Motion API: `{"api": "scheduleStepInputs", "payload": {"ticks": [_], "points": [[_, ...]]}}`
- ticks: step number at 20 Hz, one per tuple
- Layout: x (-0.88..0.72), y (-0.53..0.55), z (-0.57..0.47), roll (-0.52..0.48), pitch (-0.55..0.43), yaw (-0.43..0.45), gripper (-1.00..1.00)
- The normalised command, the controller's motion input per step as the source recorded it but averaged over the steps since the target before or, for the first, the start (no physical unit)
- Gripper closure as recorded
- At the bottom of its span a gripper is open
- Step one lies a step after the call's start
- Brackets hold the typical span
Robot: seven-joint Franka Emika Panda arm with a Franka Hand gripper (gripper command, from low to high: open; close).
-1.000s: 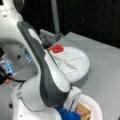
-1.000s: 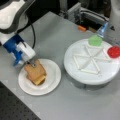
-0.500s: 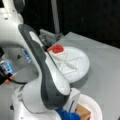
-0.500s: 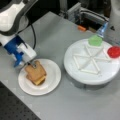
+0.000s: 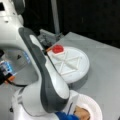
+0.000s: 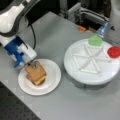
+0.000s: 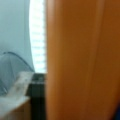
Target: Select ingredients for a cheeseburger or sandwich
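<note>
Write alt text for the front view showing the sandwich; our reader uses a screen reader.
The end effector sits at the toast-topped sandwich on a white paper plate. To its right, a white divided tray holds a green lettuce piece and a red tomato disc.

Soft, even overhead light falls on the grey table [image 6: 75,105] in both front views, both of them blurry, with a black backdrop behind, a faint shadow under the white divided tray [image 6: 82,80], and the wrist view smeared into an orange out-of-focus blur beside white glare.
</note>
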Motion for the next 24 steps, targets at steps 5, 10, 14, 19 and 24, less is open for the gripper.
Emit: {"api": "scheduleStepInputs", "payload": {"ticks": [5, 10, 14, 19, 24], "points": [[0.36, -0.26, -0.1, 0.098, 0.106, 0.335, 1.0], [0.39, -0.25, -0.05, 0.133, 0.1, 0.345, 1.0], [0.39, -0.26, -0.02, 0.135, 0.089, 0.343, 1.0], [0.37, -0.26, -0.03, 0.119, 0.087, 0.34, -1.0], [0.36, -0.25, -0.04, 0.143, 0.101, 0.342, -1.0]]}}
